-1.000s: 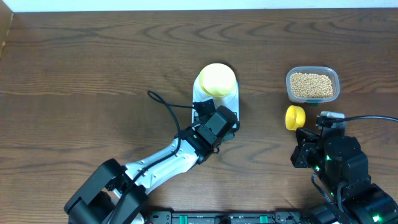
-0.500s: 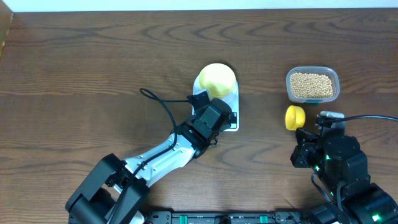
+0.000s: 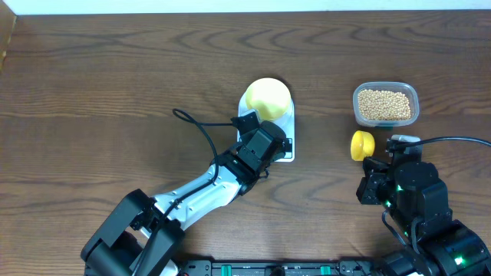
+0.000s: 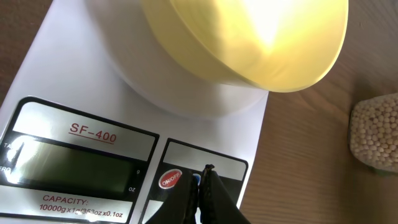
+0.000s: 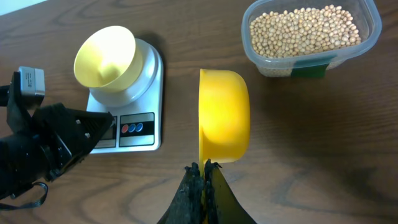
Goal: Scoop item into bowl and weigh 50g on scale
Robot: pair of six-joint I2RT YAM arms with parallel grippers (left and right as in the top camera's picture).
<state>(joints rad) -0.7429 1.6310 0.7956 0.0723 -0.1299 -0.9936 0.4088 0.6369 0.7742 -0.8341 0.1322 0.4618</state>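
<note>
**Bowl on the scale, beans in the tub**

The pale-yellow bowl (image 3: 266, 98) sits on the round platform of the white scale (image 4: 62, 68), near the middle of the table (image 3: 115, 77). Its inside shows bare yellow. The left tool (image 4: 204, 183) is closed, fingers pressed together. Its tips hang over the scale's button panel, just right of the red button (image 4: 170, 180). Whether they touch the panel cannot be told. The display (image 4: 74, 168) beside the buttons is dark, with no reading legible.

The beans (image 3: 385, 105) fill a clear tub (image 3: 415, 95) that stands on the table, well to the right of the scale. The right tool (image 5: 203, 171) is closed on the yellow scoop (image 5: 225, 115) and holds it on its side, mouth turned toward the scale. The scoop sits between the scale and the tub, apart from both.
</note>
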